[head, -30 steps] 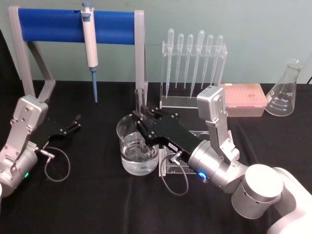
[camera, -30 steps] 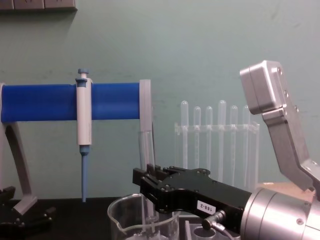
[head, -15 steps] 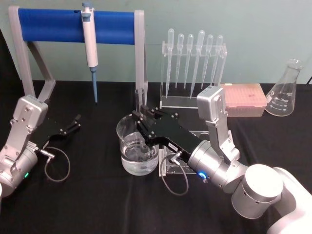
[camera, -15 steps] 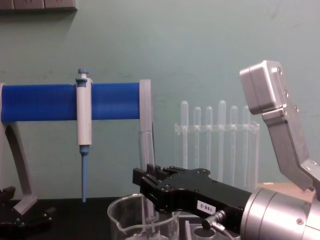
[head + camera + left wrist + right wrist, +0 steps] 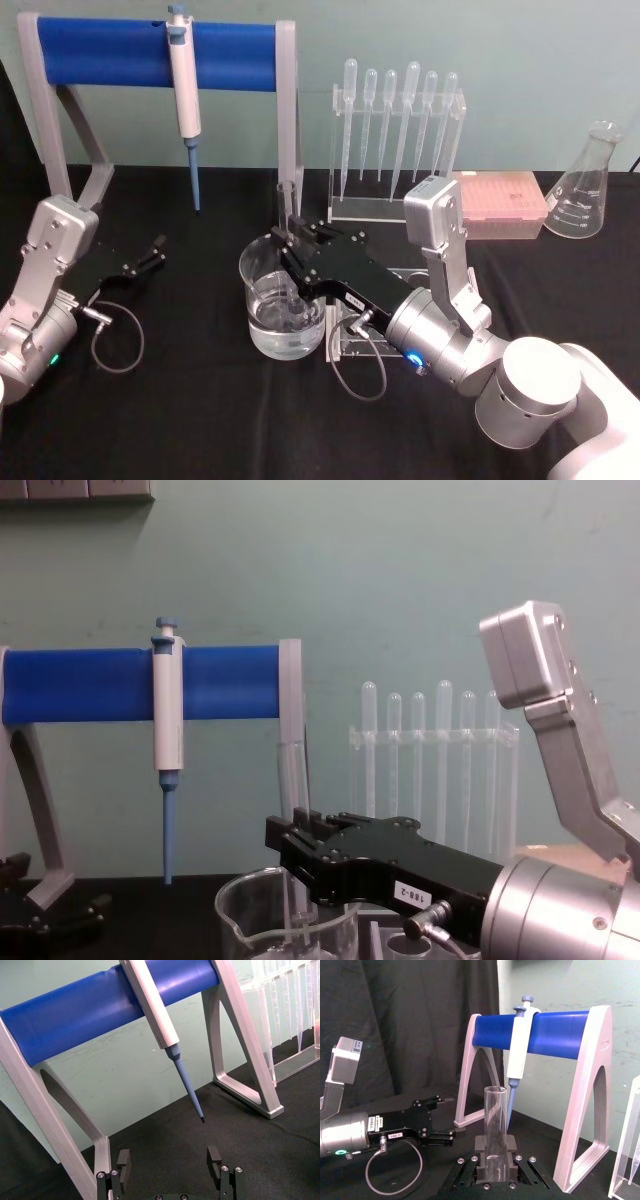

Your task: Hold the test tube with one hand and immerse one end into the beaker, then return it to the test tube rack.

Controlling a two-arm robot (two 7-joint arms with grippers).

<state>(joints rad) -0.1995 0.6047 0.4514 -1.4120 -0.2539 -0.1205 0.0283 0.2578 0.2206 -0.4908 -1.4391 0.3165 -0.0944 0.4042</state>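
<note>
Right gripper [image 5: 291,233] stays clamped on the test tube [image 5: 285,203], upright with its lower end inside the beaker [image 5: 256,285]. Nothing has shifted over the last second, so the dip looks complete; return to the test tube rack [image 5: 342,351] remains. Left gripper [image 5: 152,250] sits parked well left, jaws apart.

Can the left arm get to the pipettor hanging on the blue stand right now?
Probably yes. The left gripper rests low by the blue stand, jaws open, with nothing between it and the hanging pipettor; it would need to rise.
</note>
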